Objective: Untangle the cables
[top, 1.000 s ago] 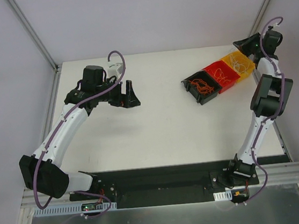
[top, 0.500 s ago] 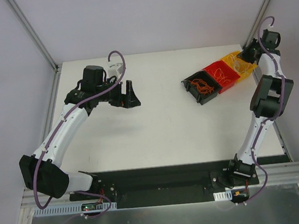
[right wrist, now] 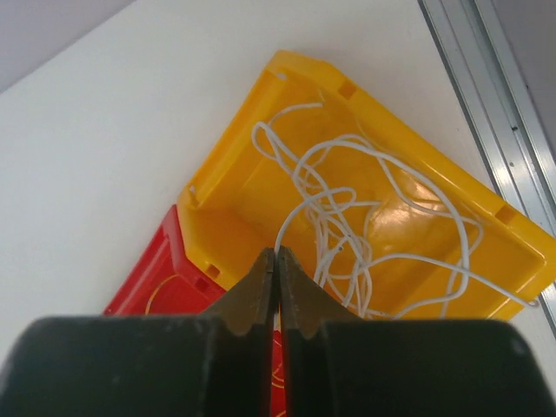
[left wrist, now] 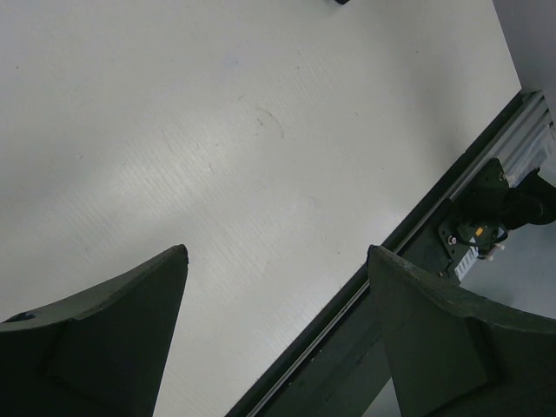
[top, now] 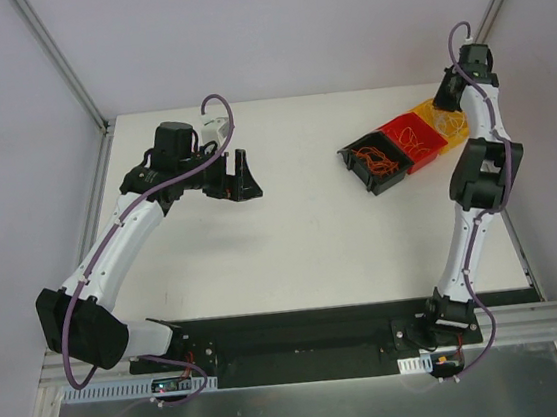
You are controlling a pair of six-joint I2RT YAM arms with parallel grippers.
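The cables lie sorted in three bins at the back right. Orange strands (top: 382,162) are in a black bin (top: 357,156), yellowish ones (top: 413,137) in a red bin (top: 431,151), and whitish ones (right wrist: 347,208) in a yellow bin (right wrist: 228,165). My right gripper (right wrist: 277,253) is shut on a white strand that runs from its tips down into the yellow bin. It hovers over that bin's back rim and also shows in the top view (top: 446,99). My left gripper (left wrist: 277,252) is open and empty above bare table at the back left (top: 243,177).
An aluminium frame rail (right wrist: 491,104) runs close along the right side of the yellow bin. The enclosure walls stand behind and to the right of the bins. The black base rail (left wrist: 408,234) marks the table's near edge.
My right arm has straightened and its wrist has come down and shifted left over the yellow bin. The left arm has not moved.
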